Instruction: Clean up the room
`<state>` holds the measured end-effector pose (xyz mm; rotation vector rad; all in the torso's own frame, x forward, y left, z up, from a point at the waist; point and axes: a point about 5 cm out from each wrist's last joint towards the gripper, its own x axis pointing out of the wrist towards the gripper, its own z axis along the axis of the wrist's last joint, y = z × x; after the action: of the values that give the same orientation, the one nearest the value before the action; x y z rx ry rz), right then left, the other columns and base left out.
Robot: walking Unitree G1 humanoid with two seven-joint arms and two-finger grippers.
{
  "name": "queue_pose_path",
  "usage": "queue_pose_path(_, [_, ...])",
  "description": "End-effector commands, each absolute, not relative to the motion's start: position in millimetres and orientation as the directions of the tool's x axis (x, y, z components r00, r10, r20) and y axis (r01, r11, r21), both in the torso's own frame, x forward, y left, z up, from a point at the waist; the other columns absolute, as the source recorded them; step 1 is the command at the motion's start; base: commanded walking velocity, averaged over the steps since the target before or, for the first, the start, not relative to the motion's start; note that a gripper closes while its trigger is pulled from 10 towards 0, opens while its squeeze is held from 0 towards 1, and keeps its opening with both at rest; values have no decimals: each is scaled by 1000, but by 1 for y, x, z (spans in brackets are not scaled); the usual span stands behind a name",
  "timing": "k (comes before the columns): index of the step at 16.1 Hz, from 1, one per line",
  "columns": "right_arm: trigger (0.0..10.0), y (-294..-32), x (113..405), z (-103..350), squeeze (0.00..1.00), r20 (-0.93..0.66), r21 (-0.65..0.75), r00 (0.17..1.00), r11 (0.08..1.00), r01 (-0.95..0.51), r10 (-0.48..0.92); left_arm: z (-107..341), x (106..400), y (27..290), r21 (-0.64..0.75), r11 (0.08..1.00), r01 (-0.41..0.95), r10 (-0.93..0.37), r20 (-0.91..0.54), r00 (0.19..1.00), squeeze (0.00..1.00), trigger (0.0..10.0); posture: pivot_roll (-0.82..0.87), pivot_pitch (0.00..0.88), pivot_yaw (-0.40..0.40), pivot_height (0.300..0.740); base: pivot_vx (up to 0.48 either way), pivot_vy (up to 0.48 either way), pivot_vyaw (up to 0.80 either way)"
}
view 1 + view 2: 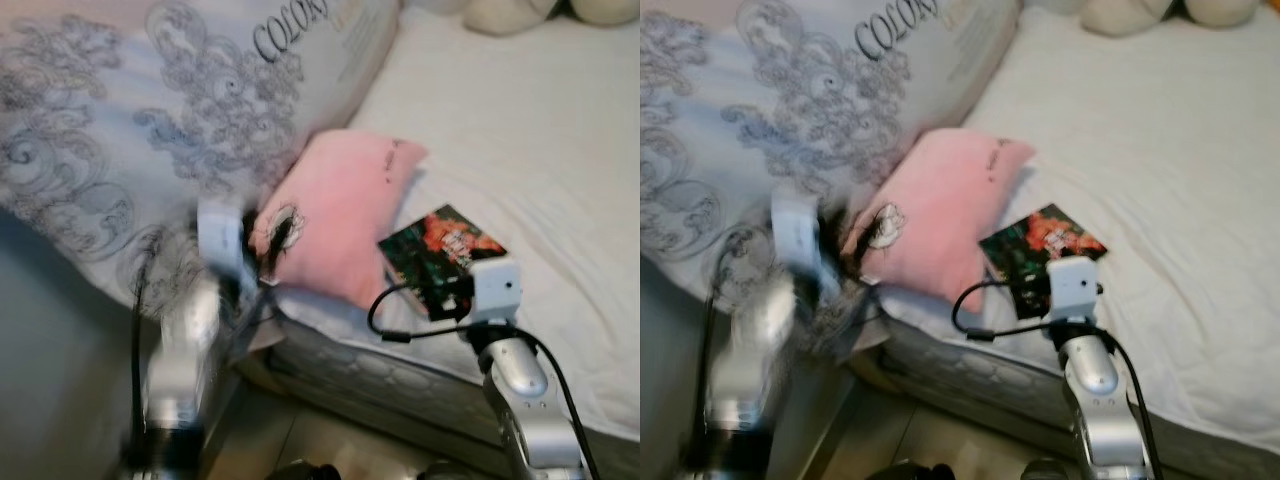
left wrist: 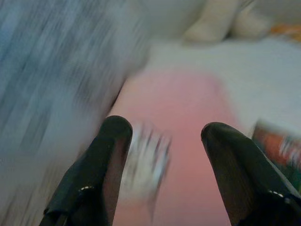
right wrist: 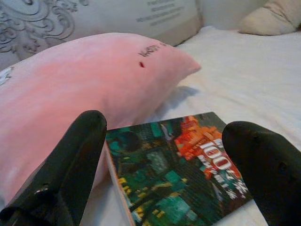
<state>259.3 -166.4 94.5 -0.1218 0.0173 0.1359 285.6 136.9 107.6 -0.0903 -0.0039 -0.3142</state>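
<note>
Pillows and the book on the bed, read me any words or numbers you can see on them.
"COLOR", cut off by the frame edge: large patterned pillow; smaller print beside it too blurred.
"100": book cover; other lettering unreadable.
Small dark mark on the pink pillow: too small to read.

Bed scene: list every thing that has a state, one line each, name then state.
Pink pillow: lying flat on the bed, leaning against the large patterned pillow.
Large patterned pillow: propped up, tilted.
Book: closed, flat on the sheet, beside the pink pillow.
Left gripper: open, over the pink pillow, blurred.
Right gripper: open, fingers either side of the book.
</note>
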Motion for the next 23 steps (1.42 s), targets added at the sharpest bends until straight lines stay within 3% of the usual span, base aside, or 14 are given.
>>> queue_pose_path(1, [10000, -161, 262, 93, 59, -19, -93, 990, 985, -143, 142, 120, 286, 140, -44, 957, 286, -283, 59, 957, 0, 10000, -171, 0, 201, 740, 0, 0, 0])
queue_pose_path(3, [10000, -157, 272, 90, 51, -20, -71, 991, 988, -134, 133, 113, 271, 136, -43, 963, 264, -265, -2, 964, 0, 10000, -171, 0, 196, 740, 0, 0, 0])
queue_pose_path(8, [10000, -117, 312, 58, 39, -193, -16, 960, 977, -212, 205, 127, 265, 141, 7, 973, 233, -233, 6, 973, 0, 10000, -77, 2, 195, 740, 0, 0, 0])
queue_pose_path(9, [10000, -117, 315, 56, 35, -210, -16, 960, 981, -194, 187, 128, 257, 143, 10, 973, 232, -232, -10, 973, 0, 10000, -48, 40, 193, 740, 0, 0, 0])
queue_pose_path(10, [10000, -119, 320, 54, 94, -229, -27, 961, 985, -169, 158, 126, 250, 146, 19, 974, 227, -227, -33, 973, 0, 10000, -24, 60, 191, 740, 0, 0, 0])
queue_pose_path(11, [10000, -120, 326, 52, 1000, -251, -56, 959, 988, -147, 128, 123, 239, 149, 28, 975, 219, -217, -56, 975, 0, 10000, 2, 81, 186, 740, 0, 0, 0])
queue_pose_path(17, [10000, -104, 334, 37, 1000, -437, -56, 891, 984, -167, 126, 125, 198, 149, 5, 987, 161, -158, -141, 977, 0, 10000, 90, 187, 163, 740, 0, 0, 0])
queue_pose_path(18, [10000, -100, 335, 37, 435, -445, -69, 885, 980, -185, 136, 127, 194, 149, 2, 988, 155, -153, -149, 977, 0, 10000, 96, 198, 161, 740, 0, 0, 0])
queue_pose_path(19, [10000, -98, 335, 38, 0, -443, -72, 885, 978, -196, 144, 128, 190, 149, 2, 988, 152, -150, -157, 976, 0, 10000, 102, 216, 160, 740, 0, 0, 0])
queue_pose_path(22, [10000, -96, 335, 38, 0, -454, -78, 878, 975, -208, 151, 129, 183, 148, 3, 989, 146, -143, -177, 974, 0, 10000, 101, 230, 157, 740, 0, 0, 0])
queue_pose_path(23, [10000, -107, 338, 39, 0, -451, -106, 887, 980, -168, 103, 129, 183, 147, 1, 989, 145, -142, -181, 973, 0, 10000, 97, 232, 157, 740, 0, 0, 0])
